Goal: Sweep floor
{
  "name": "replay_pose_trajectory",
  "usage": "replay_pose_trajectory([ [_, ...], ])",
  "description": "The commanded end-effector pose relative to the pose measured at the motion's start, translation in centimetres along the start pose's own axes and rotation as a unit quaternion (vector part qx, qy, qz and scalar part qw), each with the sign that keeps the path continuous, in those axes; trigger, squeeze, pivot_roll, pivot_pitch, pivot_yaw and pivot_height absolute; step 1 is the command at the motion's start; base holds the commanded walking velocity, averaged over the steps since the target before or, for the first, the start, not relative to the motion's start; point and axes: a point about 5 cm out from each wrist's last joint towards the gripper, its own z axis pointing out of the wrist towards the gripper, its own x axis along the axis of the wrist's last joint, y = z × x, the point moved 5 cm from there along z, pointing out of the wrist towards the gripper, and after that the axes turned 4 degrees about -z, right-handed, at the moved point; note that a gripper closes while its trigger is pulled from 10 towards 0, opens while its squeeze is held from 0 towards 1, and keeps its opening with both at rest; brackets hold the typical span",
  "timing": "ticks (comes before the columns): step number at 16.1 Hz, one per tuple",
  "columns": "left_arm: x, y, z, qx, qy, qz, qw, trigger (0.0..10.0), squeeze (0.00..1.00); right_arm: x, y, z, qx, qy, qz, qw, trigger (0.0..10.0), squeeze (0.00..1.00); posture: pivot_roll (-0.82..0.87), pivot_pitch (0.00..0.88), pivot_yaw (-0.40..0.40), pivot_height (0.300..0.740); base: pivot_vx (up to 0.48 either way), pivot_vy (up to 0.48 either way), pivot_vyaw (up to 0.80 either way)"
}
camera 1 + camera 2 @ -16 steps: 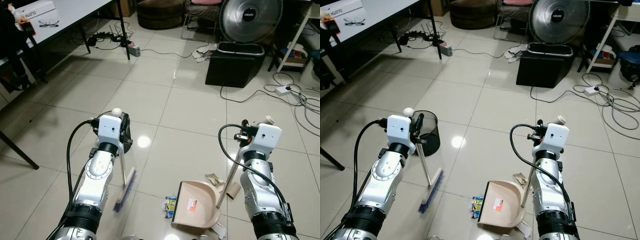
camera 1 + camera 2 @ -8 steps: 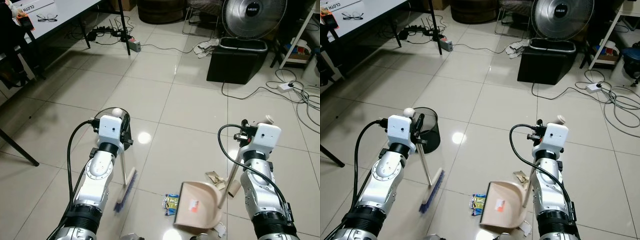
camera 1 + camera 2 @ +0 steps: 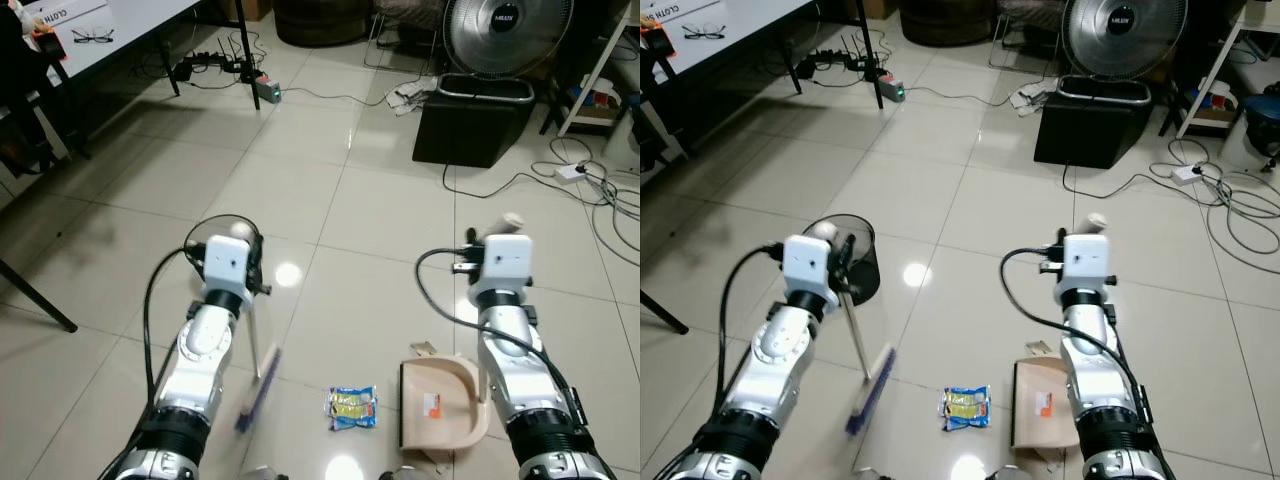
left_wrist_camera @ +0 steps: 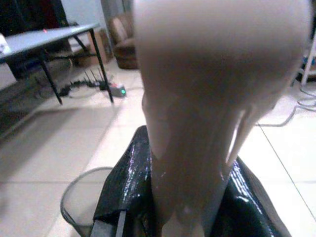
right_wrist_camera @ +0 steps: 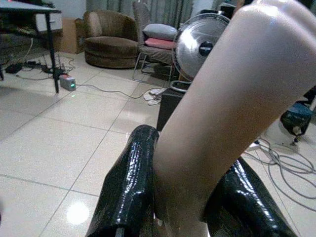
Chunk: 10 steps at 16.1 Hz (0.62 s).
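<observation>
- My left gripper [image 4: 182,197] pinches the smooth beige handle of a small broom [image 3: 257,385]; its glossy black fingers [image 4: 126,182] press against both sides of the stem.
- The broom slants down to a blurred head of blue bristles resting on the shiny pale tiled floor [image 3: 300,180], just left of a crinkled blue and yellow snack wrapper [image 3: 351,406].
- My right gripper [image 5: 182,197] clamps the rounded beige handle of a beige plastic dustpan [image 3: 440,416], which lies flat on the tiles just right of the wrapper, with a small orange and white label on its tray, too small to read.
- A black wire-mesh waste basket [image 3: 862,262] stands behind my left arm.
- A round metal floor fan [image 3: 503,30] bears a dark hub badge I cannot read.
</observation>
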Motion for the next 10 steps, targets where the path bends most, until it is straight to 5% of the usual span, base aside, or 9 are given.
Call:
replay_pose_trajectory([
  [1,0.5,0.2,0.3,-0.008,0.011,0.006,1.0,10.0,0.0,1.3,-0.7,0.6,0.01,0.026,-0.002,1.0,10.0,0.0,-0.02,0.124,0.057,0.74,0.0,0.0,0.0],
  [10,0.4,1.5,0.4,-0.034,0.024,0.01,0.999,10.0,0.0,1.2,-4.8,0.5,0.034,0.038,-0.032,0.998,10.0,0.0,0.03,0.213,0.069,0.74,0.0,0.0,0.0],
])
